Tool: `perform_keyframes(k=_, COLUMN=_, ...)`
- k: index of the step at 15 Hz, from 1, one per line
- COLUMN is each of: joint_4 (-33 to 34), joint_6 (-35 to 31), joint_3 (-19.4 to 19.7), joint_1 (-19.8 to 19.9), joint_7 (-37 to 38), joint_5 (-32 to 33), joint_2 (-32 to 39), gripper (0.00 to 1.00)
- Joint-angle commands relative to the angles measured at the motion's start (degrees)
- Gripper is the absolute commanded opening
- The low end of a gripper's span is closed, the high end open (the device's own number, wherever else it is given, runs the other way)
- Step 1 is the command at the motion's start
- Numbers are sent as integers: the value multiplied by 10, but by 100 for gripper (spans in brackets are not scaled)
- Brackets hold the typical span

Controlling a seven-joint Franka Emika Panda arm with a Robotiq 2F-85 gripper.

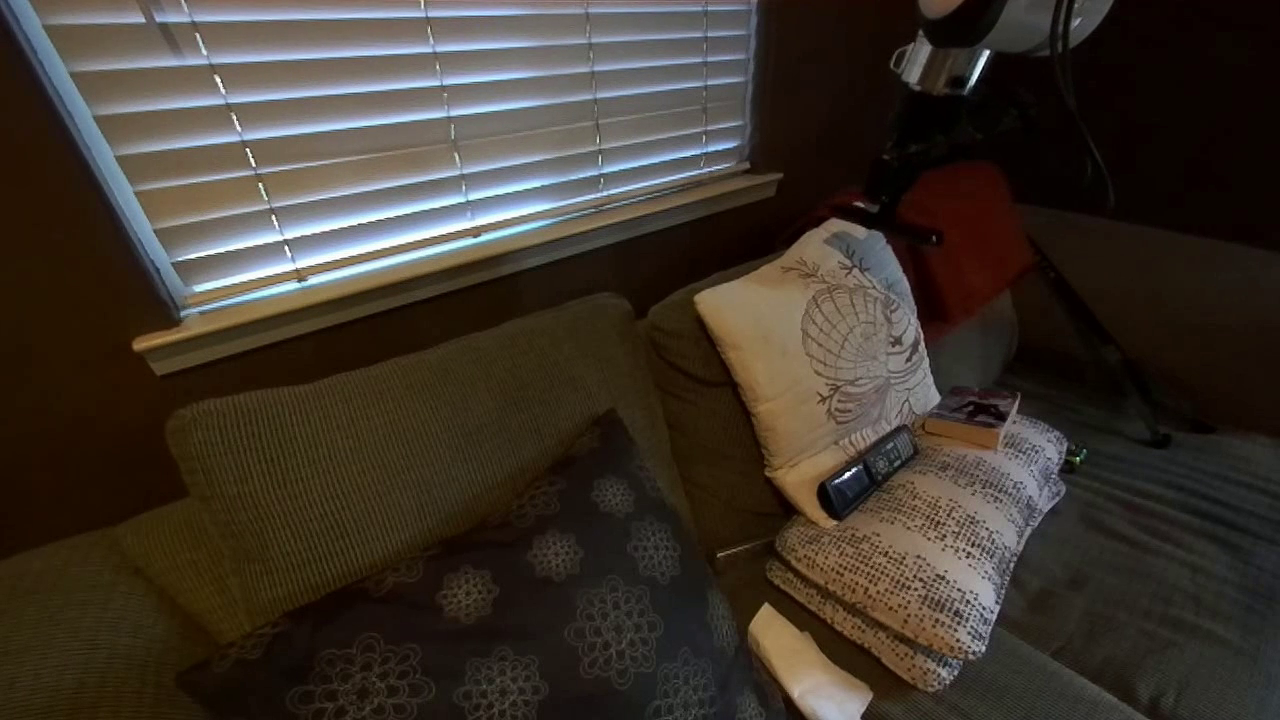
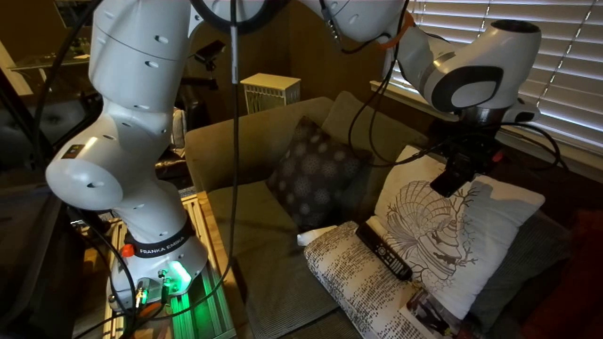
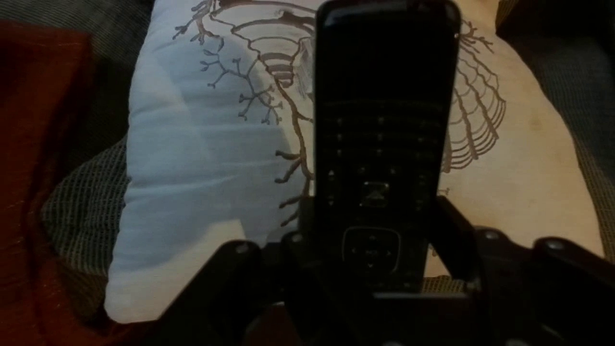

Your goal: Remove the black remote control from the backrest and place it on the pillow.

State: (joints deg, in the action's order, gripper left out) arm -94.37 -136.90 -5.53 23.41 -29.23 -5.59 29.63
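My black gripper [image 3: 375, 216] pinches a stubby, black, rectangular remote control [image 3: 384, 125] near its lower end, pressed to both long edges, the arrow pad low between and the blank dark end pointing away from me. I have it by the upper edge of an upright cream cloth pillow with a brown shell print [image 2: 424, 221]; contact with that cloth I cannot tell. Cream pillow leans on the dull olive-brown ribbed-fabric backrest [image 1: 430, 440], a loose red cloth [image 1: 975, 240] hanging beyond one side edge. At its lower edge, on the olive-brown fabric seat [image 2: 278, 282]: the low, pale fabric pillow banded with dark specks [image 1: 920, 560]. Along that one's rear edge, a long, slim, dark remote with pale buttons [image 2: 384, 252]; at a rear corner, a thick paperback book [image 1: 972, 415] with an illustrated cover. White folded paper or cloth [image 1: 810, 665], cannot say which, just off the opposite end. Dark fabric cushion with pale flower rosettes [image 1: 540, 600] leans on the backrest farther along.
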Motion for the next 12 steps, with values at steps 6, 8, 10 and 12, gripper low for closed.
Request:
perform_keyframes(k=6, joint_4=-149, joint_6=-86, joint_3=55, joint_1=-57, joint_7=162, joint_5=-42, joint_2=-18, gripper=34)
perform_keyframes(k=8, joint_4=-180, joint_6=-115, joint_3=47, joint_1=-53, joint_7=178, joint_5=-74, joint_2=-15, gripper=34)
perform_keyframes(k=10, joint_4=-210, joint_6=-142, joint_3=40, joint_1=-45, joint_7=181, joint_5=-107, joint_2=-17, gripper=34)
perform_keyframes(k=12, joint_4=-233, joint_6=-165, joint_3=38, joint_1=-40, joint_7=190, joint_5=-140, joint_2=-17, gripper=34)
